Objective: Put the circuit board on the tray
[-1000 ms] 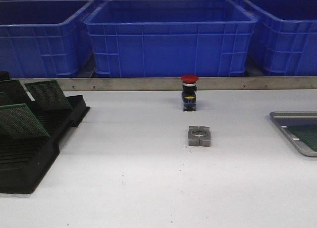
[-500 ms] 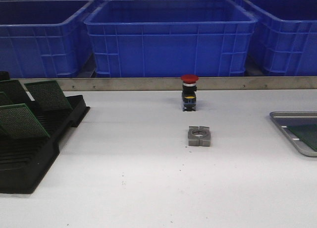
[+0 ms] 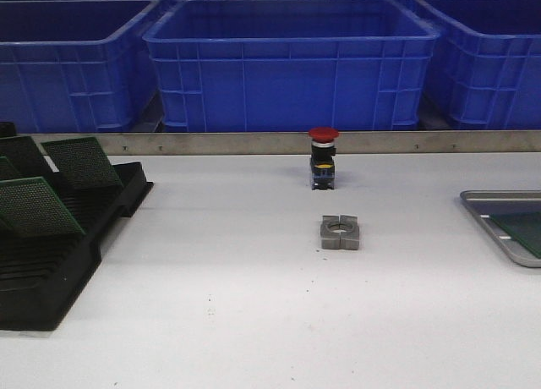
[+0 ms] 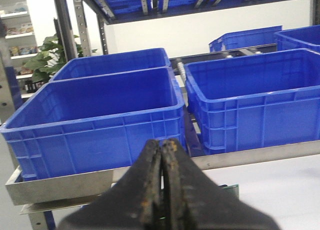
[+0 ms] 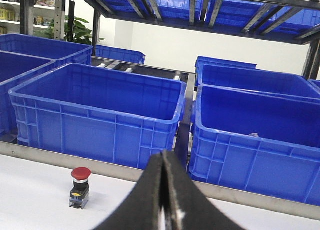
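The grey metal tray (image 3: 484,199) lies at the table's right edge, partly cut off by the frame, with a green circuit board (image 3: 524,231) lying in it. Several more green circuit boards (image 3: 38,207) stand tilted in a black slotted rack (image 3: 51,275) at the left. Neither gripper shows in the front view. In the left wrist view my left gripper (image 4: 161,144) is shut and empty, pointing at blue bins, with a green board corner (image 4: 232,190) just beside its fingers. In the right wrist view my right gripper (image 5: 164,155) is shut and empty, above the table.
A red-capped push button (image 3: 323,158) stands at mid-table near the back and also shows in the right wrist view (image 5: 80,186). A grey metal block with a round hole (image 3: 341,232) lies in front of it. Blue plastic bins (image 3: 292,63) stand behind a metal rail (image 3: 211,142).
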